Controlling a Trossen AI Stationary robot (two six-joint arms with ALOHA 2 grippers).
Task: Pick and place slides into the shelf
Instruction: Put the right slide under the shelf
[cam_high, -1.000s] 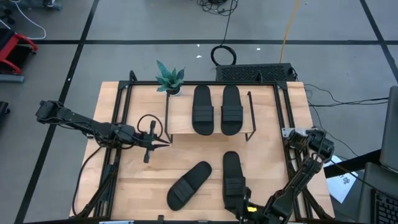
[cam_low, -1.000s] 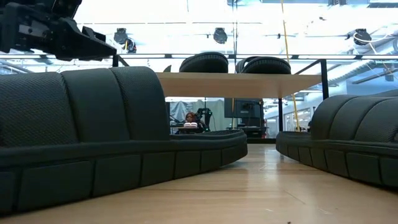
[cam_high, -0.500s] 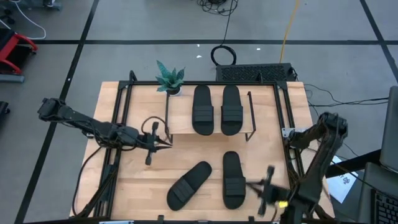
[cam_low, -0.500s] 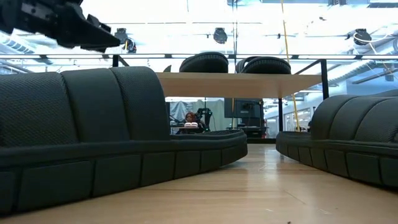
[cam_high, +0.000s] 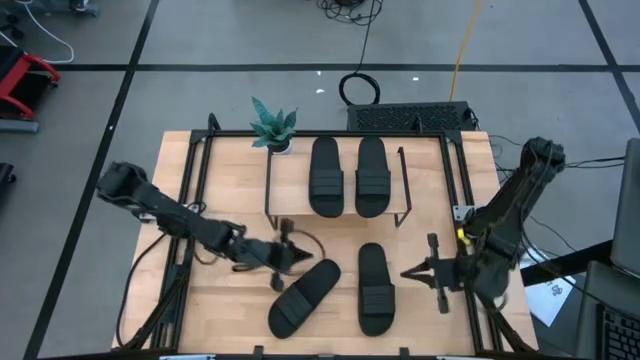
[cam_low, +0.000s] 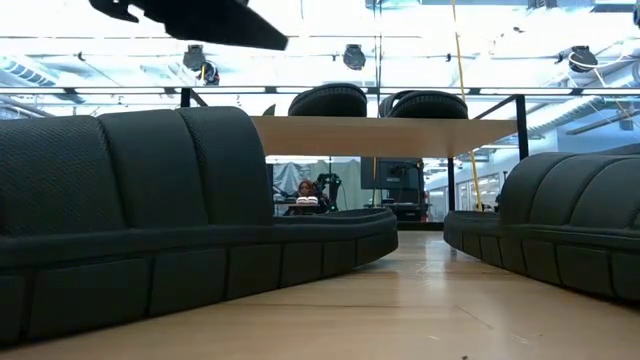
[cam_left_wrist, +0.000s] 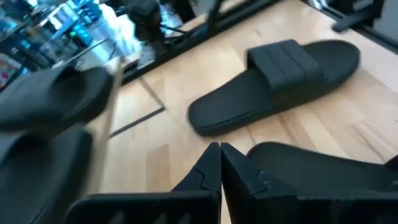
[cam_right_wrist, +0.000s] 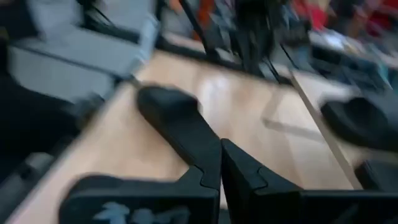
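Two slides (cam_high: 344, 176) are already placed side by side on the shelf (cam_high: 290, 196), at 12 o'clock on the table. Two more are still left on the table (cam_high: 215, 300): the angled slide (cam_high: 303, 297) at 6 o'clock and the straight slide (cam_high: 374, 288) just at its 3 o'clock side.

The step in hand is judged to be the approach to the third slide. The left gripper (cam_high: 290, 256) is held just beside the heel of the angled slide, fingers pressed together, nothing held. For the next move, the fingers must be opened and lowered around the strap.

The right gripper (cam_high: 418, 272) is seen at 3 o'clock of the straight slide, fingers together.

Compared with one second ago, the left gripper has been moved from near the shelf toward 5 o'clock, and the right gripper has been lifted off the straight slide.
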